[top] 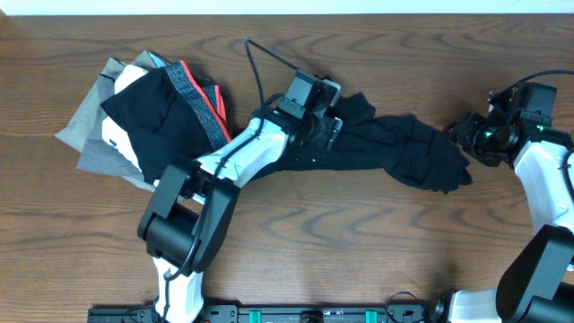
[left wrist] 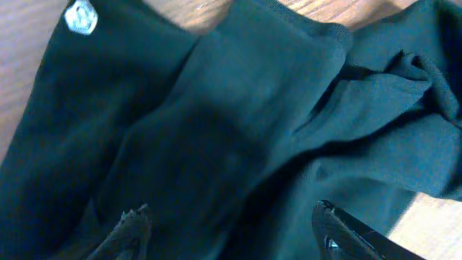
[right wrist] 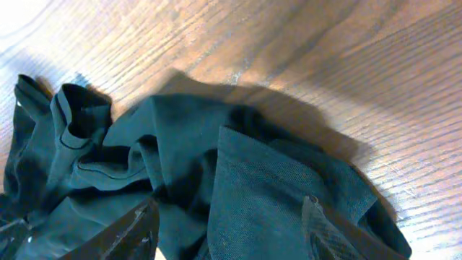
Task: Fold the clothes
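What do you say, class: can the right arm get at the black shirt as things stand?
Probably yes. The right gripper hangs open directly over the crumpled end of the shirt, with nothing lying between them.

Crumpled black shirt in a long sideways bunch, apparently unfolded

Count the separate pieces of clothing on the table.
4 in view: the black shirt stretched across the middle; at left, a black garment with a red-edged band lying on a white piece and a gray cloth. That heap may hide more.
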